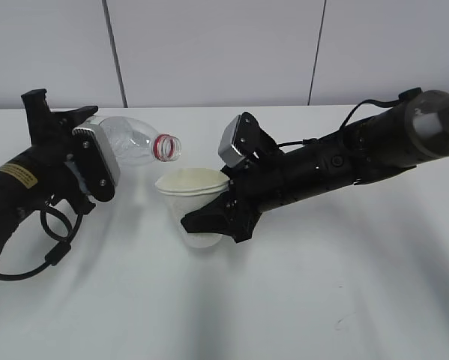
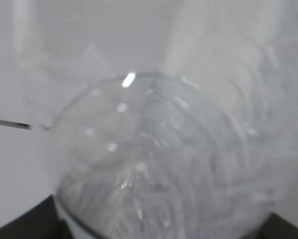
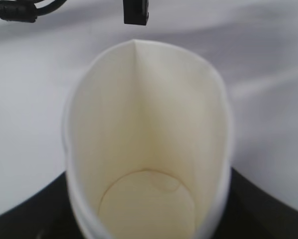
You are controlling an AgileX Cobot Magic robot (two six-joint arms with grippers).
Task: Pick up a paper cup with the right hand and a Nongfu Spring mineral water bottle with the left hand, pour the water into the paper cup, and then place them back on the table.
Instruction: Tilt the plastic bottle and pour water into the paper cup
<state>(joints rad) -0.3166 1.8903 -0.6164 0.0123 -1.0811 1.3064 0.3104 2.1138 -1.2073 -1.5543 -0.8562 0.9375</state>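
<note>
My left gripper (image 1: 85, 161) is shut on the clear water bottle (image 1: 138, 139) and holds it tipped on its side, its open red-ringed mouth (image 1: 168, 147) just above and left of the paper cup's rim. The bottle's clear body fills the left wrist view (image 2: 158, 159). My right gripper (image 1: 213, 217) is shut on the white paper cup (image 1: 194, 187) and holds it upright above the table (image 1: 299, 300). The squeezed, oval cup fills the right wrist view (image 3: 149, 149); its bottom shows. I see no water flowing.
The left arm's looped black cable (image 1: 52, 240) hangs over the table at the left. A grey panelled wall (image 1: 209, 52) stands behind the table's far edge. A small dark mark (image 1: 340, 322) lies on the tabletop at the front right.
</note>
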